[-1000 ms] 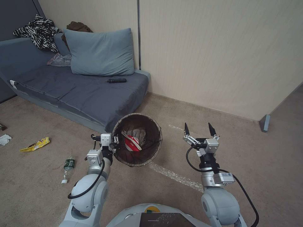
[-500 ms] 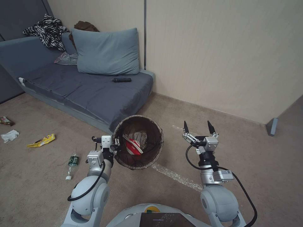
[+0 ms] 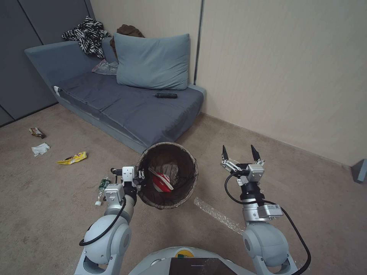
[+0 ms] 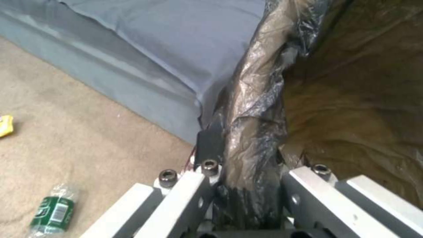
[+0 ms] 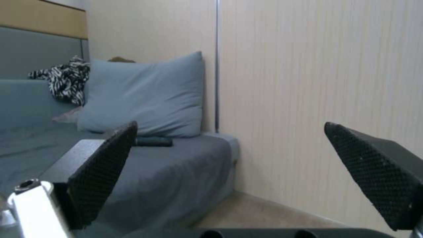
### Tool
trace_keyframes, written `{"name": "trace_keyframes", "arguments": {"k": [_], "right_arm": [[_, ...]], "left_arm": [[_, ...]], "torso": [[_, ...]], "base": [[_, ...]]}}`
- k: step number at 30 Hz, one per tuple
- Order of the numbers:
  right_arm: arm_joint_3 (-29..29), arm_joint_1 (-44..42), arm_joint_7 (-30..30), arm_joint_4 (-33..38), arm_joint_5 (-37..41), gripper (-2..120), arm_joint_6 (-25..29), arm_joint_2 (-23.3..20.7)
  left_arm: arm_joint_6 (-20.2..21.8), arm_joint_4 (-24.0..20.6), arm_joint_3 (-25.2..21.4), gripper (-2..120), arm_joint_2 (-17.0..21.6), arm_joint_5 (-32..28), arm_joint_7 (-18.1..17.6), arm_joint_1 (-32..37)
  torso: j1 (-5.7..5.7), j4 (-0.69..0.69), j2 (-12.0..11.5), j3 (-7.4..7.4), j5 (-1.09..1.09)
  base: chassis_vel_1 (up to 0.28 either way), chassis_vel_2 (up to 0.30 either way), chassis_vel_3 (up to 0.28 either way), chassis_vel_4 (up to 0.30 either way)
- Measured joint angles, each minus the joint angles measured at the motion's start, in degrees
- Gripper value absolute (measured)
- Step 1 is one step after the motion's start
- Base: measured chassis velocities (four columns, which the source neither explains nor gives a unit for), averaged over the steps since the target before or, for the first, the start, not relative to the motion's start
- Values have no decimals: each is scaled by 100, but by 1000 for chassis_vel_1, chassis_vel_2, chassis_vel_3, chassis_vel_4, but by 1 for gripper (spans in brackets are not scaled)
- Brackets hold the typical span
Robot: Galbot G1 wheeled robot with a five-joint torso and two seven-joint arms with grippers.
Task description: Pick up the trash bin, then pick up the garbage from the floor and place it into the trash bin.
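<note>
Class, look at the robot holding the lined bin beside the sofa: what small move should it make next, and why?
Probably keep turning toward its left, to face the litter. The left hand is clamped on the trash bin rim, the right hand is open and free, and the green-labelled bottle lies on the carpet left of the bin, nearest of the litter, with the yellow wrapper beyond.
</note>
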Motion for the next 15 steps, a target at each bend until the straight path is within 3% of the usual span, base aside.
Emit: {"name": "trace_keyframes", "arguments": {"k": [15], "right_arm": [[-21, 24, -98, 12, 50, 100, -113, -22]], "left_arm": [[31, -47, -24, 2, 10, -31, 0, 39]], "torso": [[0, -1, 0, 0, 0]], "base": [[8, 5, 6, 5]]}}
